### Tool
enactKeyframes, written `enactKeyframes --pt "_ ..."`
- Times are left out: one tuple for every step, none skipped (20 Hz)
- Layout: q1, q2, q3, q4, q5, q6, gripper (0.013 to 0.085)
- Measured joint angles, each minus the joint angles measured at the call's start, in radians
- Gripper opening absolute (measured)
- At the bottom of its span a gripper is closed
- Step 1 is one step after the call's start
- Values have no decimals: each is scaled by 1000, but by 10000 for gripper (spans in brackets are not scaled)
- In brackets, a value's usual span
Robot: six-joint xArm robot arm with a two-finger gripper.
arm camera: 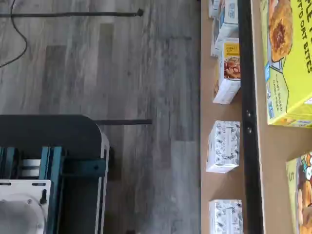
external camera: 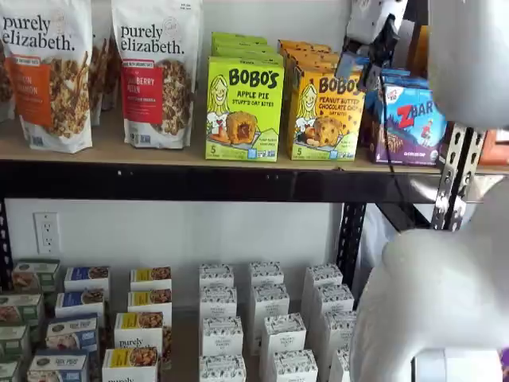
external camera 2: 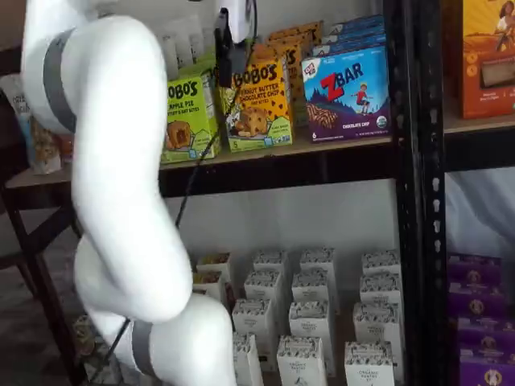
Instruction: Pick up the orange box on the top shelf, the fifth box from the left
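Observation:
The orange box [external camera: 324, 111] stands upright on the top shelf [external camera: 159, 151] between a lime-green box and a blue-purple box, with more orange boxes behind it. It also shows in a shelf view [external camera 2: 259, 100], and its edge shows in the wrist view [arm camera: 301, 195]. My gripper [external camera: 359, 68] hangs in front of the box's upper right corner. In a shelf view the gripper [external camera 2: 225, 58] covers the box's upper left. Its black fingers show with no plain gap, but it is open. It holds nothing.
A lime-green Apple Pie box [external camera: 242, 111] and a ZBar box [external camera: 407, 119] flank the orange box. Granola bags [external camera: 48, 72] stand further left. Small white boxes [external camera: 266, 318] fill the lower shelf. My white arm [external camera 2: 113, 177] stands before the shelves. A black upright [external camera 2: 410, 161] is at the right.

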Motion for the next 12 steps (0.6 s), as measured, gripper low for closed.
enactKeyframes --pt "-1 6 -9 5 15 1 850" --pt "-1 11 -20 13 39 6 850" --pt "0 11 -24 17 50 10 850" --pt "2 7 -24 19 56 13 850" --pt "4 4 -23 22 59 16 850" --pt "6 -3 -20 26 61 20 850" --pt "7 -7 -18 28 61 23 850" --pt "8 -12 -13 32 58 25 850" --pt "7 -24 0 38 44 27 850" --pt "7 -40 19 48 18 28 850" --pt "5 -55 38 59 -9 29 850" --pt "4 -71 59 70 -39 30 850"
